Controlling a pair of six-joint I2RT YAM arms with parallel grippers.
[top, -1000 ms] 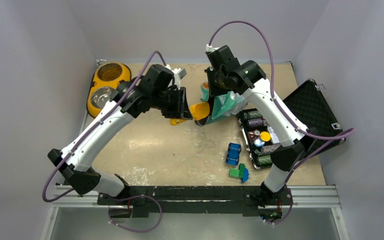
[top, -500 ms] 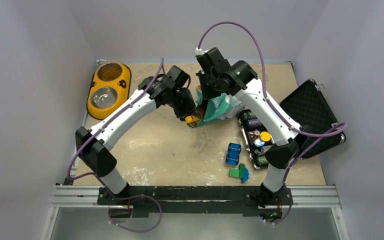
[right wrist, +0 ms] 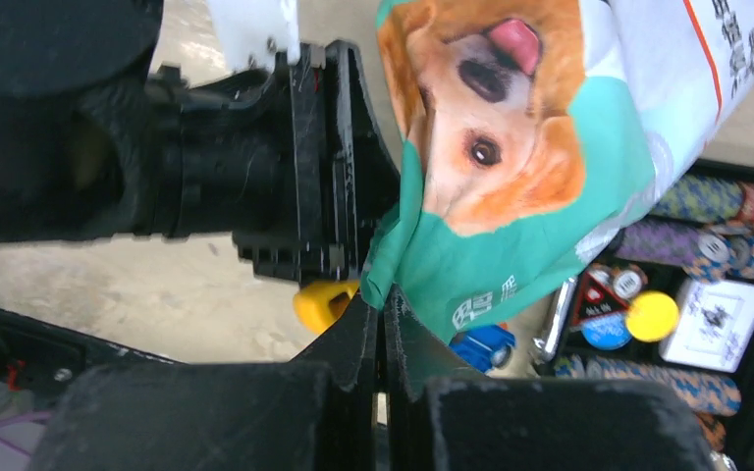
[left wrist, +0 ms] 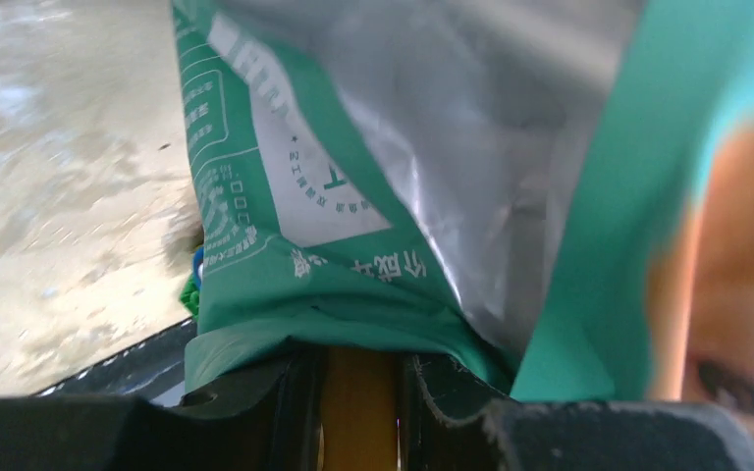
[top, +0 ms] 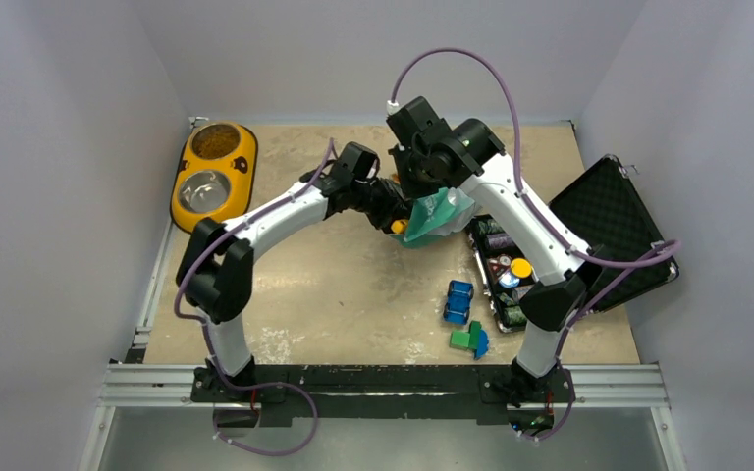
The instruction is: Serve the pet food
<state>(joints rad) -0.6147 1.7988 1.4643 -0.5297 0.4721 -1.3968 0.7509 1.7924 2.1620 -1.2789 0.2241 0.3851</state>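
Note:
The teal-green pet food bag (top: pixel 436 214) with an orange dog picture (right wrist: pixel 491 128) hangs from my right gripper (top: pixel 420 183), which is shut on its edge (right wrist: pixel 383 312). My left gripper (top: pixel 389 206) is shut on a yellow scoop handle (left wrist: pixel 358 412) and reaches in from the left. The scoop's head is pushed under or into the bag (left wrist: pixel 334 177); only a yellow bit (top: pixel 399 227) shows, also in the right wrist view (right wrist: pixel 324 302). Kibble inside the bag is hidden. Brown kibble (top: pixel 215 138) lies in the far cup of the yellow double bowl (top: pixel 242 169).
An open black case (top: pixel 604 221) with stacked poker chips (top: pixel 507 267) stands at the right, just beside the bag. A blue toy car (top: pixel 458 301) and a green toy (top: pixel 469 339) lie in front of it. The bowl's near steel cup (top: pixel 202 190) looks empty.
My left arm has swung right and pushed the yellow scoop from beside the bag into its opening. My right gripper shifted the bag slightly left and holds it.

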